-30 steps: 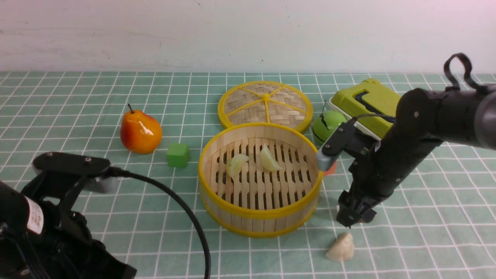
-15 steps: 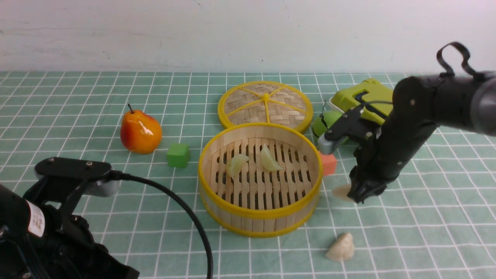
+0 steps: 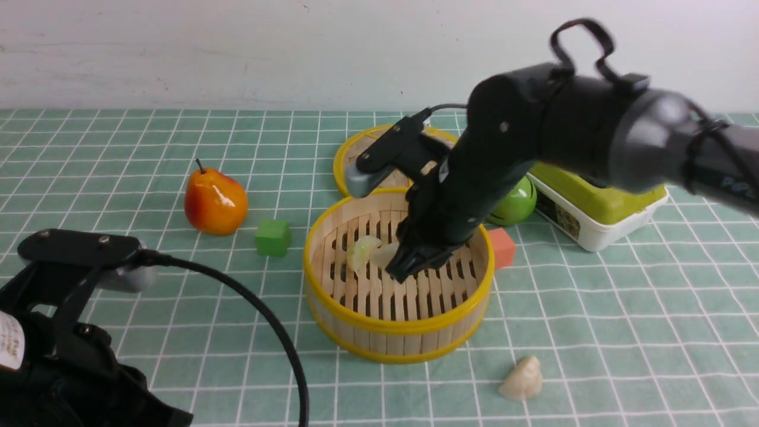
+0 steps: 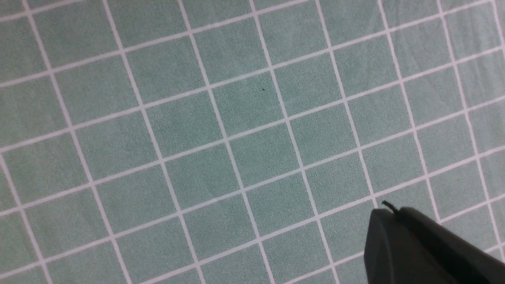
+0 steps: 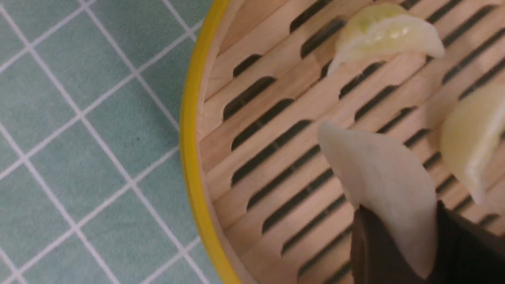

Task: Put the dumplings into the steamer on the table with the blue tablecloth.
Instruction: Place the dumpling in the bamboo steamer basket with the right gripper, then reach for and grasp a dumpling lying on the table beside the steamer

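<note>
Right fingers pinching 1 dumpling over steamer, left fingers pressed together, box label unreadable

An orange-red pear with a dark stem stood at the left, and a green cube sat just beside it on its right. Farther back lay a flat woven lid with a yellow rim, partly hidden. At the right, a green round fruit, an orange cube and a white box with a lime-green top sat close together, before a white wall.

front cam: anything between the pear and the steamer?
Yes. One green cube sits between the pear and the steamer, touching neither. The front view shows it.
</note>
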Controlling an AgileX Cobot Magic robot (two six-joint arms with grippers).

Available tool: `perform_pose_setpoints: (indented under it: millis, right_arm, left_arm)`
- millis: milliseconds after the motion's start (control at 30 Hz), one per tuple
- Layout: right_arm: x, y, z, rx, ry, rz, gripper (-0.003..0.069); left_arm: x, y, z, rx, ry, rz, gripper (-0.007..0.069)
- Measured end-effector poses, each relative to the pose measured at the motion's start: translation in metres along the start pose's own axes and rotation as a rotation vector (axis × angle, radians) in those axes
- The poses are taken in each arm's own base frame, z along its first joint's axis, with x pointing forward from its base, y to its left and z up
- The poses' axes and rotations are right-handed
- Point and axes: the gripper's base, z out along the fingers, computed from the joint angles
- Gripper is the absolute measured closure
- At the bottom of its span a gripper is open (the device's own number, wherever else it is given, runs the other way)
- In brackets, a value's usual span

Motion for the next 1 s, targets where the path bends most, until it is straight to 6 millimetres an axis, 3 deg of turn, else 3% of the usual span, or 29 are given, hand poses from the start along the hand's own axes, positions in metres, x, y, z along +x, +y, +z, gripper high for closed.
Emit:
perform_pose_setpoints:
  millis: [100,200,333,467,567,600,633,733,800,833,900,967,1000]
  right_arm:
    - [0.002,-0.001,0.024,0.006,0.002,0.042,0.0494]
    - [0.005,-0.003,0.035,0.009,0.014,0.079,0.0477]
    - [0.006,-0.002,0.031,0.004,0.035,0.13,0.0355]
    - [0.011,0.003,0.008,-0.026,0.129,0.169,0.0201]
    - [0.016,0.01,-0.033,-0.058,0.216,0.166,0.012]
    - [0.016,0.011,-0.036,-0.06,0.221,0.165,0.0118]
    - [0.018,0.014,-0.056,-0.075,0.238,0.164,0.011]
    - [0.024,0.02,-0.083,-0.083,0.214,0.164,0.0115]
    - [0.038,0.026,-0.101,-0.092,0.213,0.168,0.0131]
    - [0.039,0.027,-0.099,-0.094,0.221,0.169,0.0133]
    - [0.066,0.034,-0.107,-0.098,0.261,0.194,0.0161]
    - [0.084,0.037,-0.101,-0.087,0.282,0.223,0.0179]
    - [0.085,0.037,-0.101,-0.081,0.272,0.231,0.0181]
  left_arm:
    - [0.005,0.0,-0.009,0.007,-0.029,0.004,0.0635]
    - [0.011,0.001,-0.02,0.014,-0.058,0.008,0.0635]
    - [0.018,0.002,-0.034,0.027,-0.111,0.014,0.0635]
    - [0.025,0.003,-0.045,0.038,-0.16,0.018,0.0635]
    - [0.028,0.003,-0.051,0.045,-0.185,0.02,0.0634]
    - [0.028,0.003,-0.051,0.045,-0.187,0.021,0.0634]
    - [0.029,0.003,-0.052,0.045,-0.19,0.021,0.0631]
    - [0.028,0.003,-0.052,0.045,-0.192,0.022,0.0628]
    - [0.028,0.003,-0.052,0.043,-0.203,0.026,0.0626]
    - [0.027,0.003,-0.052,0.044,-0.204,0.026,0.0626]
    - [0.027,0.003,-0.052,0.044,-0.208,0.026,0.0624]
    - [0.027,0.003,-0.052,0.044,-0.208,0.026,0.0624]
    - [0.027,0.003,-0.052,0.044,-0.208,0.026,0.0624]
